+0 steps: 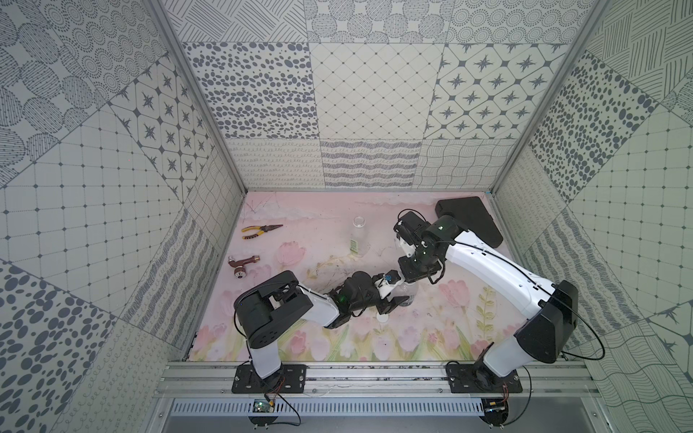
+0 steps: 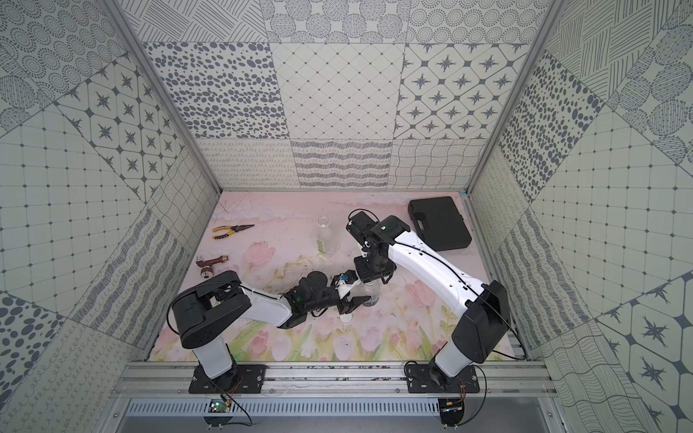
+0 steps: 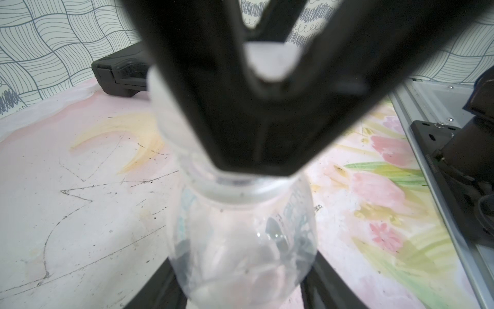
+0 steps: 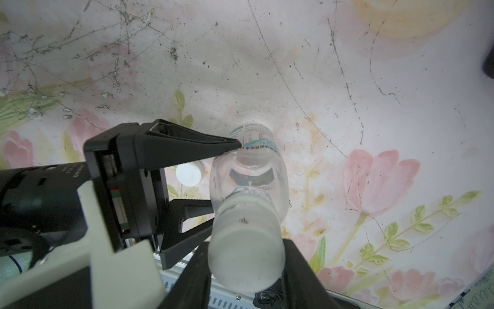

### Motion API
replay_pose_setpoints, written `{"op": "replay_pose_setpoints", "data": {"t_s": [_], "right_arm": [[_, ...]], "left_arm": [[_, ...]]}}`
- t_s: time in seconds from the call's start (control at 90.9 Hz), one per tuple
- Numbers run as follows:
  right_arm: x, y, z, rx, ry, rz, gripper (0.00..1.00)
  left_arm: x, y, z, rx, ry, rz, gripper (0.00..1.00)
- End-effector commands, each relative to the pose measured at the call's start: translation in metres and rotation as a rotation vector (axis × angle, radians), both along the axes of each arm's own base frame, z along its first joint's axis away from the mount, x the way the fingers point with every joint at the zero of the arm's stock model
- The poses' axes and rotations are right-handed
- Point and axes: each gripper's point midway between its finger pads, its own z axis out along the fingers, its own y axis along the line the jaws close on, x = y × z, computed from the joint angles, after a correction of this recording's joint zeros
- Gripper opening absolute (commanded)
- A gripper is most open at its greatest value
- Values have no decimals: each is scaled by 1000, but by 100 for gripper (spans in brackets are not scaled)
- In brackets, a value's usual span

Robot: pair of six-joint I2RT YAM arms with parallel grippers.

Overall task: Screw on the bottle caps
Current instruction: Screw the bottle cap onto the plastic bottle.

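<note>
Now left hand (image 4: 227, 180) tight on bottle (image 3: 240, 235), right hand (image 4: 246, 244) tight on cap (image 4: 246, 267); label (image 4: 254, 137) illegible.

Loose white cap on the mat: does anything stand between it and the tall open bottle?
Yes. The left gripper, fingers around the shorter bottle, lies across the straight line from loose cap to tall bottle. The right gripper holds the other cap.

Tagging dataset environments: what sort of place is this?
Probably a lab robot test cell, not a home: patterned panel walls, a printed floral mat as tabletop, an aluminium mounting rail in front.
</note>
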Motion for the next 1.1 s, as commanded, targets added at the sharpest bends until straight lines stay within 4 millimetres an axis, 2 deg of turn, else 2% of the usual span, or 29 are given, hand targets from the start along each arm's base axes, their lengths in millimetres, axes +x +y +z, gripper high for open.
{"op": "replay_pose_setpoints", "data": {"t_s": [0.0,0.495,0.704,1.09], "right_arm": [[-12,-23,-32,-125,84,-137,36],[-5,-11,-27,-84,88,-197,35],[-8,-20,-36,-135,101,-220,35],[2,-16,-34,-145,80,-209,38]], "left_arm": [[-2,-6,14,-30,-56,-25,49],[-10,-13,13,-7,-72,-52,49],[-9,-12,13,-5,-75,-45,49],[-11,-13,12,0,-74,-51,49]]}}
